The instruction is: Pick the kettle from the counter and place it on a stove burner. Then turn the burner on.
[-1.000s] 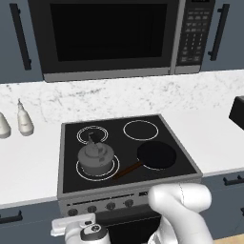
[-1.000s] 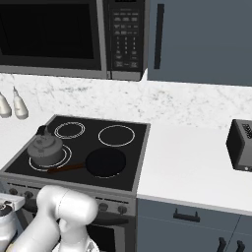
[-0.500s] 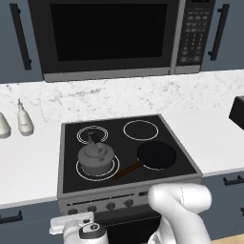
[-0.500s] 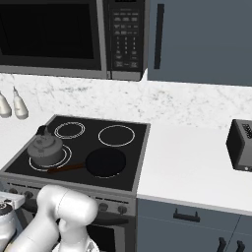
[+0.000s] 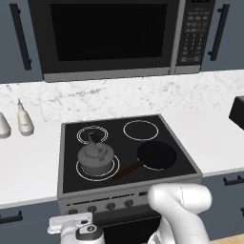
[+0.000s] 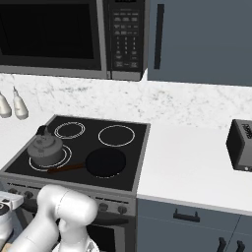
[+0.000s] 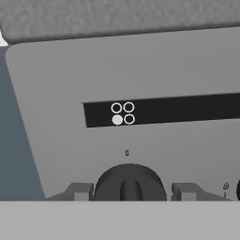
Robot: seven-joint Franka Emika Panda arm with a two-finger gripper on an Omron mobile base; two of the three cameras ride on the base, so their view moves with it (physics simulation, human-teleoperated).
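Observation:
The dark grey kettle (image 5: 96,157) stands upright on the stove's front-left burner (image 5: 110,171), also seen in the right base view as the kettle (image 6: 44,148). My gripper (image 5: 76,230) hangs low in front of the stove's control panel, at its left end, far below the kettle. In the hand view my gripper (image 7: 132,192) is open, one fingertip on each side of a dark round knob (image 7: 130,183), with small gaps between them. Above the knob a black strip shows a burner diagram (image 7: 122,114) with its lower-left dot filled white.
A black frying pan (image 5: 156,155) sits on the front-right burner, handle pointing toward the kettle. Two pale bottles (image 5: 24,121) stand on the white counter (image 5: 28,162) at left. A dark toaster (image 6: 241,145) is at right, a microwave (image 5: 109,33) above the stove.
My hand has edged slightly to the left in front of the control panel. The kettle and pan have not moved.

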